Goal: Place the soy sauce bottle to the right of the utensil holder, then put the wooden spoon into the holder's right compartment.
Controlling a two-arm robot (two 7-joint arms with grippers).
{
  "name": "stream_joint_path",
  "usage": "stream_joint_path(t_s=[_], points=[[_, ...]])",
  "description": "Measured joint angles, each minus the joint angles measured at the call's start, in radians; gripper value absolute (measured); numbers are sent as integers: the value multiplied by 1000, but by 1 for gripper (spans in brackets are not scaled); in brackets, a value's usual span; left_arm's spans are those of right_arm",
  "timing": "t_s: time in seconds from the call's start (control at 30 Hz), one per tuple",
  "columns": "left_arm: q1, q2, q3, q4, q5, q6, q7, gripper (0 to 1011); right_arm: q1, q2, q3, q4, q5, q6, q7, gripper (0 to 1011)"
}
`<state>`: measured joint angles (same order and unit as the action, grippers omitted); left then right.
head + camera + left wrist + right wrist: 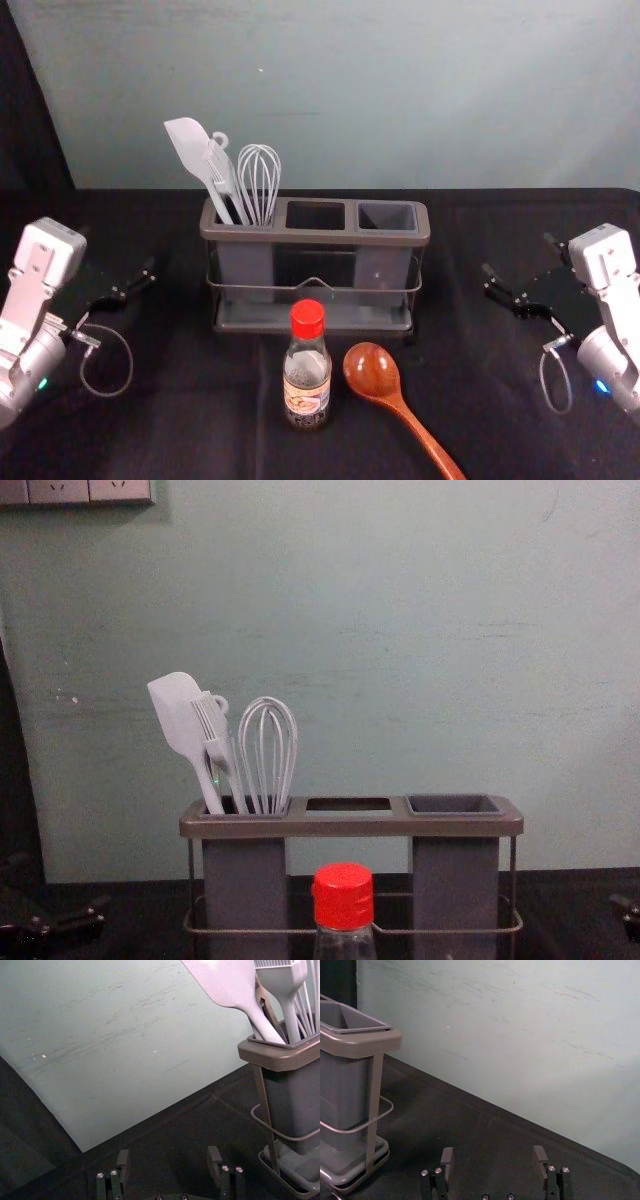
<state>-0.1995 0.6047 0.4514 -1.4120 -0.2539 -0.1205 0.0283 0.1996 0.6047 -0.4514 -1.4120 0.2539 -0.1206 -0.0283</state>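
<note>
red-capped soy sauce bottle [307,375] stands upright before the utensil holder [320,237]; wooden spoon [371,371] lies just right of the bottle. left gripper [118,252] and right gripper [518,254]: fingers wide apart, both empty.

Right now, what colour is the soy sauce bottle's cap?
Red cap; shows best in the chest view.

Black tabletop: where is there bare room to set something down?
Black cloth lies free either side of the grey plastic utensil holder, towards the left pincer and right pincer. Crowded before it: red-capped glass bottle beside brown wooden spoon.
</note>
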Motion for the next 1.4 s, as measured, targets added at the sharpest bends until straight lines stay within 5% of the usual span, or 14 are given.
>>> stream_joint_path(t_s=[1.4], points=[[0, 0, 0, 0, 0, 0, 0, 1012, 0, 0, 0, 0, 0, 0, 0, 1003]])
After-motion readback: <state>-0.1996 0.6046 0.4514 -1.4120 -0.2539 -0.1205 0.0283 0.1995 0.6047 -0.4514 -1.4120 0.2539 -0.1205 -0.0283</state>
